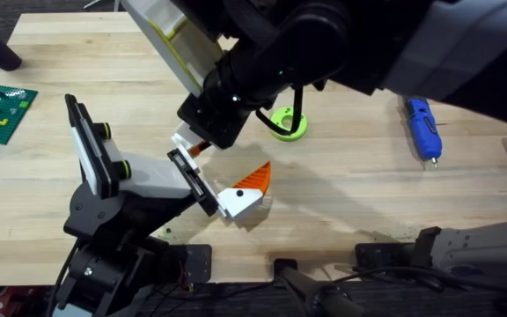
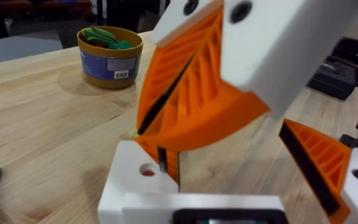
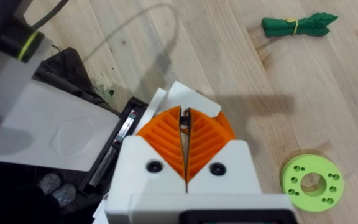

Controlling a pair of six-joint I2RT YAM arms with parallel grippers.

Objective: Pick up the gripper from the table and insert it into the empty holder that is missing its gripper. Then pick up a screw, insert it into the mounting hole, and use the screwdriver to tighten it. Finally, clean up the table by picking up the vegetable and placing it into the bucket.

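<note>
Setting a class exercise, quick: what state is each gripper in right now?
Left gripper: open.
Right gripper: fingers closed; any held item cannot be told.

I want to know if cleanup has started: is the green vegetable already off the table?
No, the right wrist view shows the green vegetable lying on the bare wooden table, apart from the right hand.

Robotics lab bench.
A pale wooden table [image 1: 341,189] is seen, with robot arm bases clamped at its near edge and a blue screwdriver [image 1: 422,128] at the right.
</note>
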